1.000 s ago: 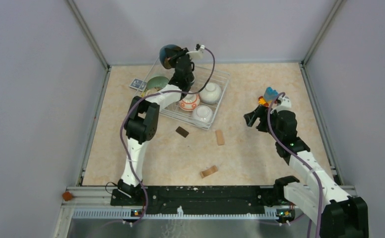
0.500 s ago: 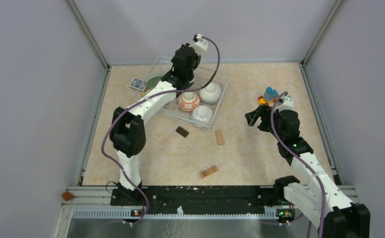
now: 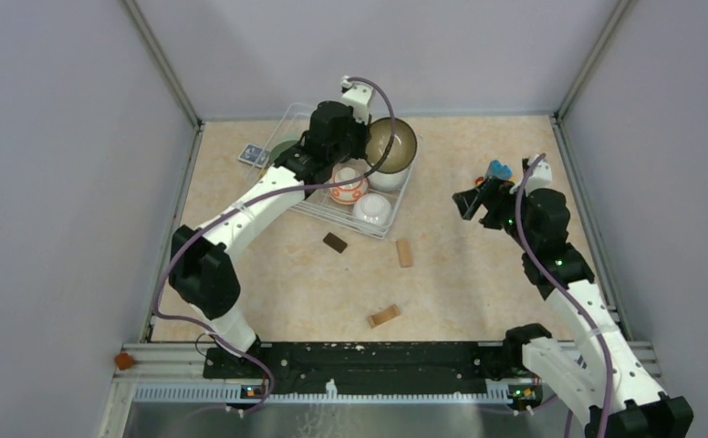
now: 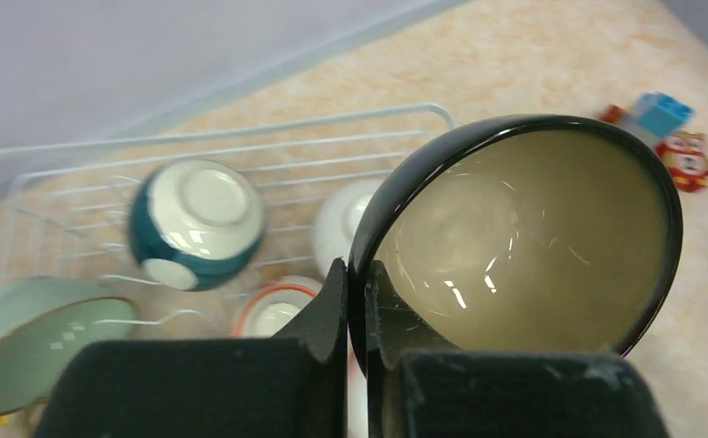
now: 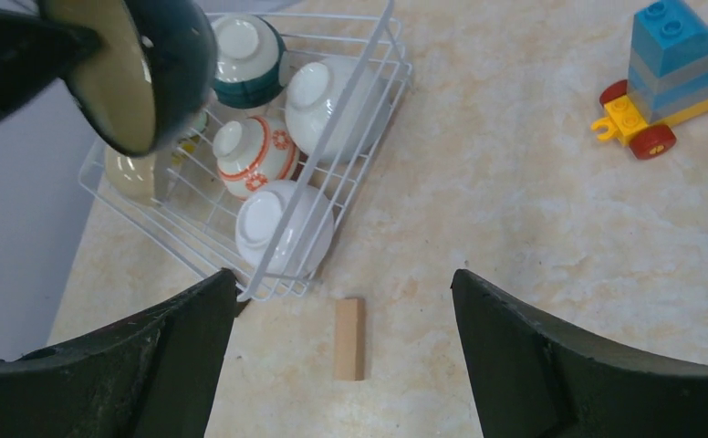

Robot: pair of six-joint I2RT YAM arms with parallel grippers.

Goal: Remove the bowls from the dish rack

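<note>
We are looking from above. The dish rack (image 5: 172, 242) is sitting on the worktop (image 3: 460, 274), near the far left corner. Inside it, a pale green bowl (image 4: 31, 338) is leaning at the left. A teal-and-white bowl (image 4: 195, 224) is lying upside down just beside it. An orange-patterned bowl (image 5: 257, 153) and two white bowls (image 5: 332, 96) are also resting upside down in the rack.

The left claw (image 4: 358, 283) is pinching the rim of a dark bowl (image 4: 524, 237) with a beige inside. It is holding the bowl up over the far right part of the rack, tipped on its side.

Farther right, the right claw (image 5: 341, 278) is hanging over the worktop with its fingers spread wide, holding nothing. A small wooden block (image 5: 349, 338) is lying below it, and a toy brick car (image 5: 674, 78) is sitting near it.
</note>
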